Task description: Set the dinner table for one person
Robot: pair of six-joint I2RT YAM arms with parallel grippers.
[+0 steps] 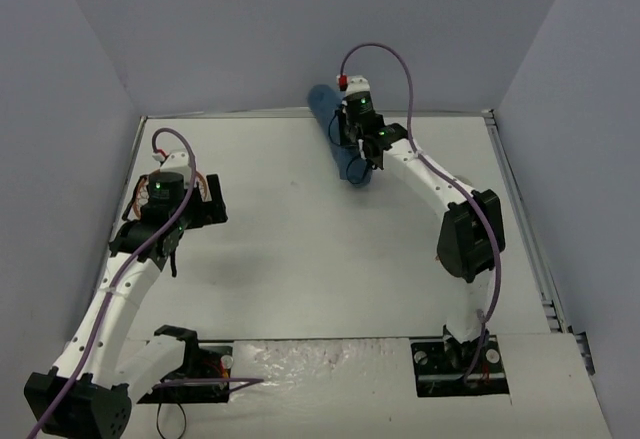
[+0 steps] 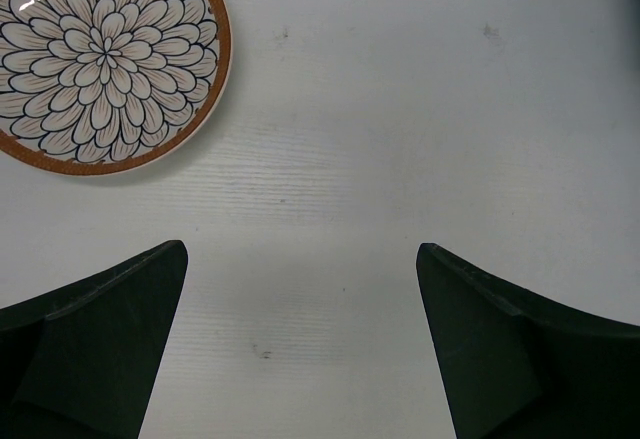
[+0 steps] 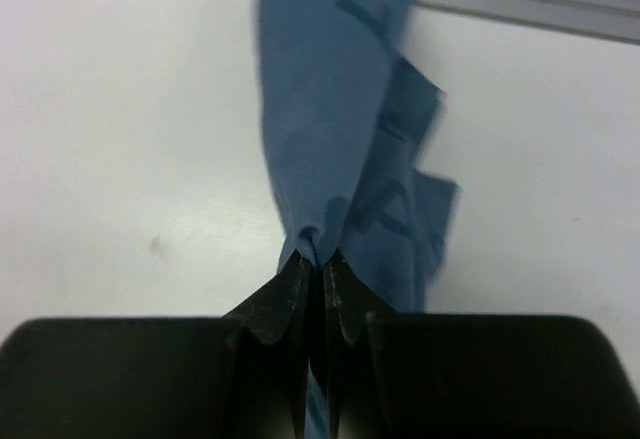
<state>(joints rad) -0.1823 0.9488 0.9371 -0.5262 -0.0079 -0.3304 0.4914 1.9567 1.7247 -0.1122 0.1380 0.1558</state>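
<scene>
**Placemat pinched at the far edge**

Your right gripper (image 3: 318, 259) was clamped tight on the blue placemat (image 3: 330, 109), bunched at twelve o'clock on the dinner table (image 1: 280, 249), probably gathered so you could spread it flat. Your left gripper (image 2: 300, 249) hovered wide open and empty, with the flowered plate (image 2: 100, 59) at its ten o'clock.

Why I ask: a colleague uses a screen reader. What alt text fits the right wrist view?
The right hand, shut, pinches a bunched blue placemat printed with darker letters. The cloth runs away from the hand across the white dinner table toward its far edge.
</scene>
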